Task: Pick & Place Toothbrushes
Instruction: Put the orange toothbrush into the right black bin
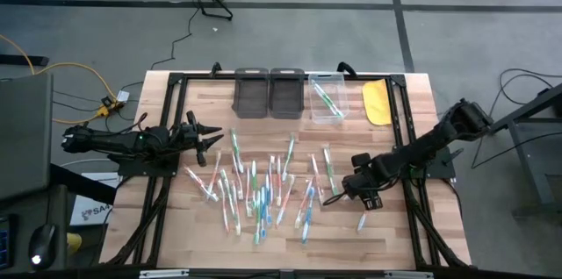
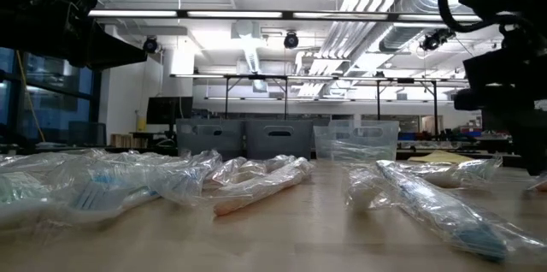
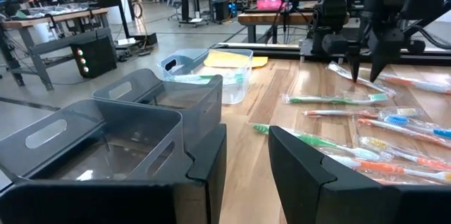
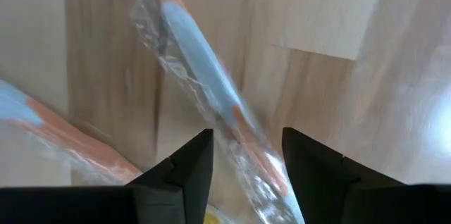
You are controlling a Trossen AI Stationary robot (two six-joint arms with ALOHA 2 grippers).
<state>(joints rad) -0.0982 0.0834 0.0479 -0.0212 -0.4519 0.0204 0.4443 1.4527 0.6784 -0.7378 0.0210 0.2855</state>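
The toothbrushes (image 1: 255, 187) lie scattered over the middle of the wooden table (image 1: 176, 226), on the near side of the clear bin (image 1: 327, 99). Most are in clear wrappers, and most have their long axis running roughly from the near edge toward the bins, a little tilted one way or the other. A few more toothbrushes lie inside the clear bin, slanted across its floor. Two dark bins (image 1: 268, 92) stand side by side just left of the clear bin, and a yellow flat thing (image 1: 378, 102) lies just right of it.

The right hand (image 1: 362, 193) is low over the table, on the near right of the clear bin and at the right edge of the scattered pile. Its fingers (image 4: 184, 164) are spread, with a wrapped toothbrush with a blue and orange handle (image 4: 211, 83) lying on the wood in the gap between them; its long axis runs on a slant, passing between the fingers. Whether the fingers touch it cannot be told. Another orange-handled one (image 4: 67, 143) lies beside it, slanting the same way, though not quite in line with it.

The left hand (image 1: 204, 136) hangs near the left edge of the table, left of the pile, pointing toward the toothbrushes. Its fingers (image 3: 204, 168) stand apart and hold nothing.

One toothbrush (image 1: 361, 222) lies alone near the right hand, well apart from the clear bin.
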